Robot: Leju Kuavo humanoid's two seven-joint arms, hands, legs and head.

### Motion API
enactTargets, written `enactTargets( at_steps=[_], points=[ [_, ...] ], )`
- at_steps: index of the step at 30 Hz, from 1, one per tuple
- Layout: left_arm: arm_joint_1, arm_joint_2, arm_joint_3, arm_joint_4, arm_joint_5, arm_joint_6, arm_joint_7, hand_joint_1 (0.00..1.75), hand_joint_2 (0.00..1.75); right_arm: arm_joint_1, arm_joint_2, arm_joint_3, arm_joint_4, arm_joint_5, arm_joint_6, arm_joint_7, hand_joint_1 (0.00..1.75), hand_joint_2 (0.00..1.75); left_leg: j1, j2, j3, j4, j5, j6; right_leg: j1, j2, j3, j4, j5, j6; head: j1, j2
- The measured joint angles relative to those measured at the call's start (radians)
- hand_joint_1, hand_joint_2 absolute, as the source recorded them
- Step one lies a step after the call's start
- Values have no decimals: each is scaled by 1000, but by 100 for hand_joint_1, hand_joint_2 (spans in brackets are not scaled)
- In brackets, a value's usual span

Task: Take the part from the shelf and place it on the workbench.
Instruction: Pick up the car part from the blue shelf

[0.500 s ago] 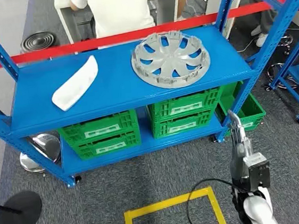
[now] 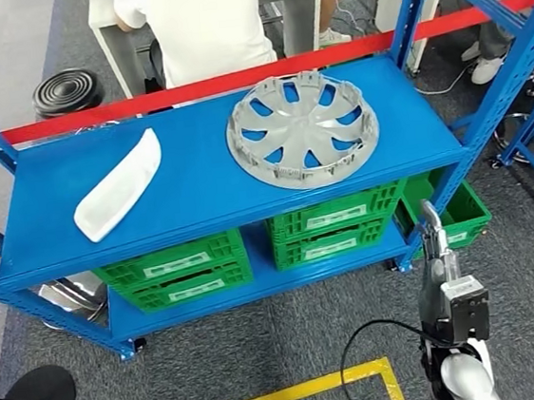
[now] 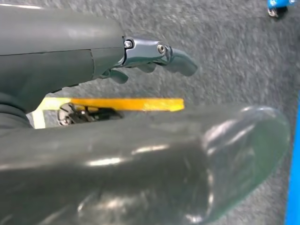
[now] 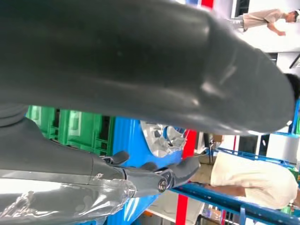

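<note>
A grey wheel cover (image 2: pixel 301 130) lies flat on the right half of the blue shelf's top board (image 2: pixel 197 179). On the left half rests a white curved part (image 2: pixel 118 185). My right hand (image 2: pixel 437 257) is raised in front of the shelf's right end, below the board, with its fingers straight and nothing in them. The right wrist view looks past the right hand (image 4: pixel 141 180) to the wheel cover (image 4: pixel 161 136). My left hand (image 3: pixel 116 154) hangs over the grey floor with its fingers apart and holds nothing.
Green crates (image 2: pixel 174 267) fill the lower board. A red barrier tape (image 2: pixel 237 77) runs behind the shelf, with a seated person (image 2: pixel 209 20) beyond it. A yellow floor marking (image 2: pixel 313 391) lies in front. Another blue rack (image 2: pixel 531 134) stands at the right.
The whole picture has shifted a little, so the camera has moved and the shelf looks slightly nearer. My right hand stays raised and still holds nothing.
</note>
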Motion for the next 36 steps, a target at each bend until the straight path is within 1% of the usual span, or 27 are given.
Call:
enactTargets(
  at_steps=[1,2,3,4,5,6,8,9,10,12,16,18,19,20,21,22,23,24,25,26,27,30,31,32,34,35,36],
  points=[
    [0,-1,0,0,0,0,0,0,0,0,0,0,0,0,0,0,0,0,0,0,-45,60,-22,-3,0,1,12,-5,-8,-2,0,0],
    [1,-1,-1,0,0,0,0,0,0,1,0,0,0,0,0,0,0,0,0,0,-86,105,-58,-4,0,2,25,-8,-18,-4,0,0],
    [2,-1,-1,0,0,-1,0,0,0,2,0,0,0,0,0,0,0,0,1,0,-120,131,-93,-4,0,4,40,-10,-29,-4,-1,0],
    [3,-1,-2,0,-1,-1,0,0,0,3,0,0,0,1,0,0,0,0,1,0,-141,133,-115,-3,0,6,56,-11,-41,-5,0,0],
    [4,0,-2,0,-1,-1,-1,0,0,3,0,0,0,2,0,0,0,0,0,0,-150,112,-110,-2,0,8,73,-11,-54,-5,0,0],
    [4,0,-3,0,-1,-1,-1,0,0,3,0,0,0,3,0,0,0,0,1,0,-149,69,-75,1,0,9,91,-11,-66,-3,-1,0],
    [6,1,-3,0,-2,0,-2,0,0,2,0,1,0,7,1,-5,0,0,0,1,-142,-51,61,6,2,11,116,-7,-91,3,-2,0],
    [8,1,-3,0,-2,0,-2,0,0,1,0,3,0,10,3,-11,0,0,0,1,-141,-97,120,9,4,13,124,-4,-102,7,-3,0],
    [9,1,-4,0,-3,1,-2,0,0,0,0,4,-1,13,5,-16,0,0,0,1,-143,-126,158,11,7,14,126,-1,-111,10,-4,0],
    [10,2,-4,0,-3,2,-1,0,0,-2,0,5,-3,15,7,-23,0,0,-1,1,-145,-134,171,14,9,16,129,2,-119,14,-5,0],
    [10,2,-4,0,-4,3,0,0,0,-2,0,6,-4,17,7,-27,0,0,-1,1,-144,-132,172,15,9,17,129,2,-122,15,-3,0],
    [10,2,-5,0,-8,6,6,0,0,-2,0,11,-18,22,11,-53,0,0,-3,1,-142,-128,168,21,8,17,133,-2,-131,21,-1,0],
    [9,1,-6,0,-12,9,13,0,0,-3,0,18,-38,26,14,-74,0,0,-2,0,-139,-129,165,27,7,16,137,-4,-138,26,1,0],
    [7,2,-9,0,-18,14,24,0,0,-5,1,31,-73,30,16,-98,0,0,-1,0,-130,-129,154,36,6,12,97,73,-174,35,1,0],
    [5,2,-14,0,-26,20,37,0,0,-7,1,45,-110,34,16,-121,0,44,2,-1,-116,-131,142,43,5,9,52,143,-191,41,2,0],
    [4,3,-18,0,-34,27,54,0,0,-11,1,64,-152,40,17,-142,0,87,4,-3,-99,-132,129,48,5,5,12,195,-192,47,3,0],
    [5,4,-23,0,-42,34,70,0,0,-16,0,81,-186,48,17,-152,0,131,4,-4,-82,-132,114,50,4,3,-24,223,-174,49,3,0],
    [6,4,-27,0,-49,39,85,0,0,-26,-2,99,-208,60,19,-152,0,175,4,-6,-70,-132,106,46,4,2,-9,153,-115,46,4,0],
    [5,4,-31,0,-55,41,97,0,0,-42,-6,119,-223,75,23,-138,0,175,2,-6,-62,-131,100,41,5,3,13,88,-76,43,4,0],
    [4,5,-35,0,-62,42,108,0,0,-61,-11,142,-232,90,30,-114,0,175,1,-6,-58,-130,96,36,5,3,28,43,-52,38,3,0],
    [3,6,-39,0,-68,43,120,0,0,-84,-17,168,-236,106,39,-88,0,175,-1,-5,-56,-131,94,31,6,5,36,21,-44,33,2,0],
    [1,8,-53,0,-85,45,145,0,0,-153,-37,239,-227,131,64,-35,0,175,-1,-5,-55,-132,91,17,6,7,38,14,-45,13,-1,0],
    [1,8,-57,0,-88,45,150,0,0,-173,-43,257,-222,134,71,-25,0,175,0,-5,-62,-117,78,12,4,5,39,12,-43,6,-2,0],
    [1,8,-61,0,-91,45,156,0,0,-191,-47,274,-215,139,79,-14,0,175,0,-4,-77,-83,56,6,2,4,41,9,-41,1,-3,0],
    [1,7,-68,0,-100,44,171,0,0,-227,-56,307,-189,155,103,18,0,175,2,-4,-136,39,-5,-1,1,2,41,8,-40,-5,-6,0],
    [2,7,-71,0,-104,44,179,0,0,-246,-61,325,-169,169,113,35,0,175,2,-4,-166,100,-27,-3,1,2,40,8,-40,-6,-6,0],
    [2,7,-74,0,-108,44,187,0,0,-265,-65,344,-145,185,121,52,0,175,2,-4,-186,136,-32,-4,1,3,40,8,-41,-6,-6,0]
  ],
)
